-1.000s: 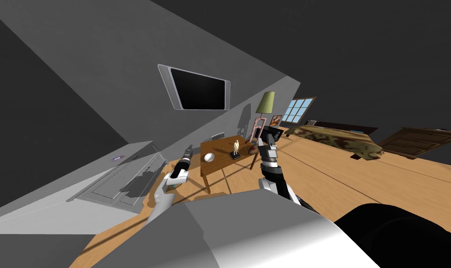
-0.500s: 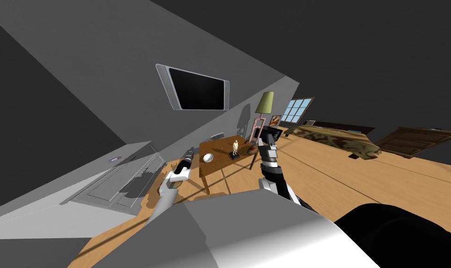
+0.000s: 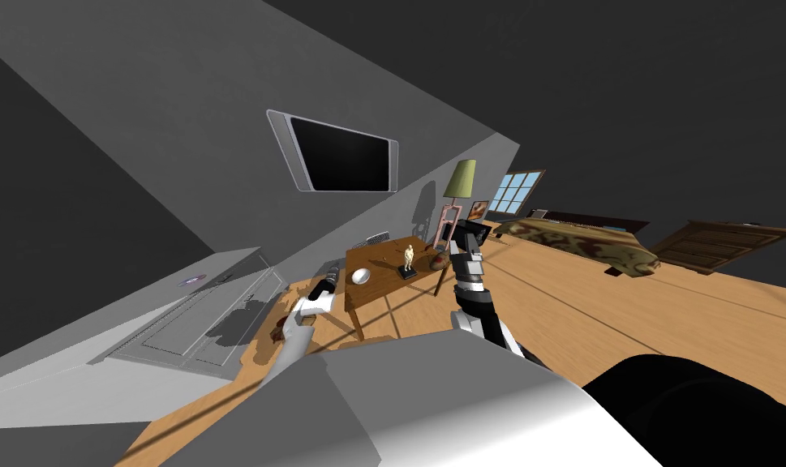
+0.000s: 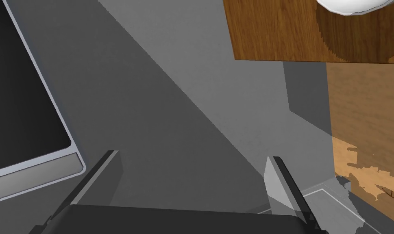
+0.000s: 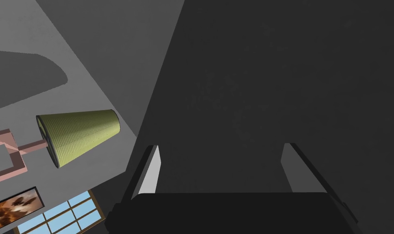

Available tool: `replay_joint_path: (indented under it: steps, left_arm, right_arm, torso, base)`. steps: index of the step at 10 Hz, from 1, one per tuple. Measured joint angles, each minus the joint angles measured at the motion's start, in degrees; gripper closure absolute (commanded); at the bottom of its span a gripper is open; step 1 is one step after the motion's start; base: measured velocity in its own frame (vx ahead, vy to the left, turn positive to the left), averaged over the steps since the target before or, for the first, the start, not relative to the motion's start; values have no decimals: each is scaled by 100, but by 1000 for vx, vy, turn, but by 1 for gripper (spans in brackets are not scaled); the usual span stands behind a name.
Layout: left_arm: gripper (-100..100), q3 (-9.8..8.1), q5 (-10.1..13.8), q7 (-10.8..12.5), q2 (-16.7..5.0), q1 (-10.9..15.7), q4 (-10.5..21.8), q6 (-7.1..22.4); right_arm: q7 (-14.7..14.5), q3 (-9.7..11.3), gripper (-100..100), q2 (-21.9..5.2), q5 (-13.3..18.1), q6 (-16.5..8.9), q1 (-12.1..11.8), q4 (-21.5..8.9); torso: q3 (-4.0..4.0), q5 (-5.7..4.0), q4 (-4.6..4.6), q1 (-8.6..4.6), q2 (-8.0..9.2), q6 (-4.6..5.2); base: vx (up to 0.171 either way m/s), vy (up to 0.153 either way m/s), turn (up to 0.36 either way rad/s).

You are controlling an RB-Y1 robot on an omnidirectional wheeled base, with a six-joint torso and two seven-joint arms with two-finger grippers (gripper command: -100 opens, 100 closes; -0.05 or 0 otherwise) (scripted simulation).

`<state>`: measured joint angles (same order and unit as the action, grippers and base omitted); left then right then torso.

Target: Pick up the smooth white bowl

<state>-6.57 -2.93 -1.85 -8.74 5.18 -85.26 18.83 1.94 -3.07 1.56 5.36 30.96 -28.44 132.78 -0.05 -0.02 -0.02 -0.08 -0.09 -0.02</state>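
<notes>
The smooth white bowl (image 3: 360, 276) sits on the near left part of a brown wooden table (image 3: 387, 284). In the left wrist view the bowl's rim (image 4: 350, 6) lies well beyond the fingertips and off to one side, past the table's edge (image 4: 273, 36). My left gripper (image 3: 332, 272) hangs low beside the table's left edge, short of the bowl, and stands open (image 4: 192, 164) with nothing between its fingers. My right gripper (image 3: 470, 231) is raised by the table's right end, open (image 5: 220, 158) and empty.
A small figurine (image 3: 410, 258) on a dark base stands mid-table, with a dark red object (image 3: 440, 262) at its right corner. A green-shaded floor lamp (image 3: 462, 180) stands behind. A wall screen (image 3: 338, 154), a low grey cabinet (image 3: 196, 324) and a camouflage sofa (image 3: 594, 243) surround the open wood floor.
My left arm has sunk lower and drawn back a little beside the table's left edge. The whole head view has shifted slightly left. The right arm holds still.
</notes>
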Motion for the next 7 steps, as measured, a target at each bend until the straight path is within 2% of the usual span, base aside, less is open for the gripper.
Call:
replay_joint_path:
  steps: [1,4,5,7]
  left_arm:
    - [-100,-27,18,-4,13,137,202,142]
    - [-100,-46,107,-3,11,263,455,549]
    - [-100,-56,162,-1,-2,331,630,675]
    - [-100,-84,170,3,57,442,819,940]
  right_arm:
    - [0,0,0,0,0,0,0,0]
    - [0,0,0,0,0,0,0,0]
    - [0,0,0,0,0,0,0,0]
    - [0,0,0,0,0,0,0,0]
  torso:
    - [-2,0,-1,-1,-3,1]
    - [-1,0,0,0,-2,0]
    - [-2,0,-1,0,-3,0]
    - [-3,0,-1,-1,-6,0]
  base:
    - [23,-20,-12]
    - [30,-23,-17]
    - [28,-18,-9]
    - [37,-19,-16]
